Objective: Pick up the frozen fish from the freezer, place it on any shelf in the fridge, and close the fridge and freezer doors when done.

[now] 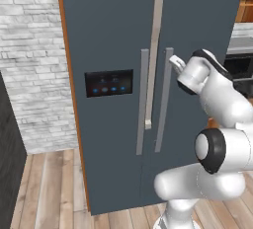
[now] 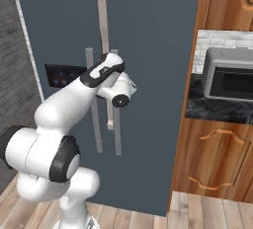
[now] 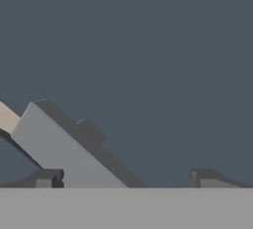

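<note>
Jaws spread wide, fridge door handle (image 3: 64,149) between them, doors (image 1: 113,35) shut

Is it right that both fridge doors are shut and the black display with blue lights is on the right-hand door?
Not quite. Both doors are shut, but the black display sits on the left-hand door, not the right-hand door. The left base view shows it plainly, left of the two grey bar handles.

Brick wall (image 1: 34,60) (whitewashed), plank floor (image 1: 49,188)
</note>
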